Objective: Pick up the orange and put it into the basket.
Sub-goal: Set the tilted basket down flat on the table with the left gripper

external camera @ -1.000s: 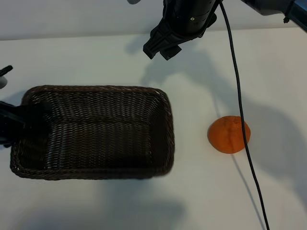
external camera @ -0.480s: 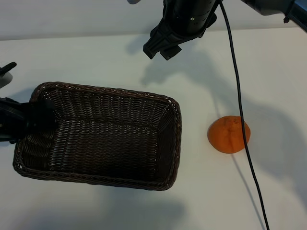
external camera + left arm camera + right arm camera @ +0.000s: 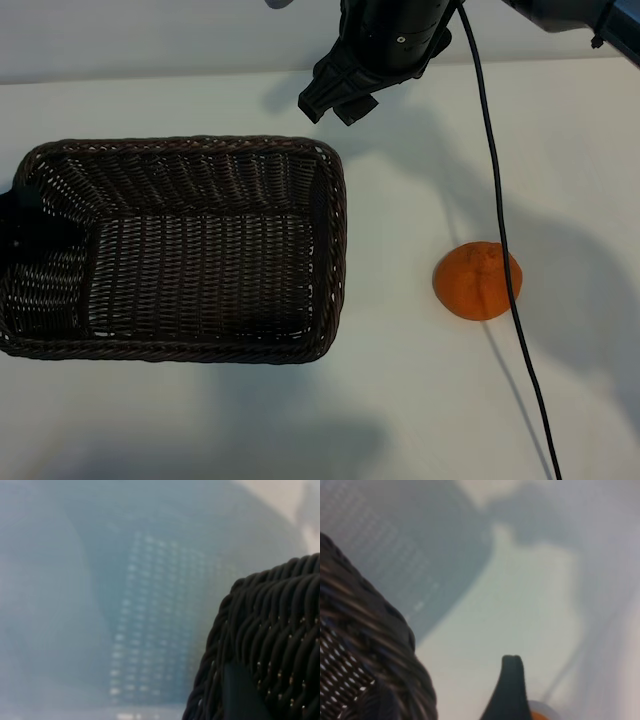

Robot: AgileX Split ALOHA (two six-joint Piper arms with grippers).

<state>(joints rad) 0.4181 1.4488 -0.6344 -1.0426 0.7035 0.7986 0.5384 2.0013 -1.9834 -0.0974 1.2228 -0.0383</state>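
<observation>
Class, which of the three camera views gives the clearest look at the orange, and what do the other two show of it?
The exterior view: the orange lies whole on the table, apart from the basket, with a black cable crossing it. The right wrist view catches only a sliver of it at the frame edge beside a dark fingertip. The left wrist view shows none of it.

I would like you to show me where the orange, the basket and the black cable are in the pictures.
orange (image 3: 477,280): exterior view, middle of its dimpled skin.
basket (image 3: 335,235): exterior view, woven wall on the side facing the orange.
black cable (image 3: 492,170): exterior view, the stretch hanging above the orange.
</observation>
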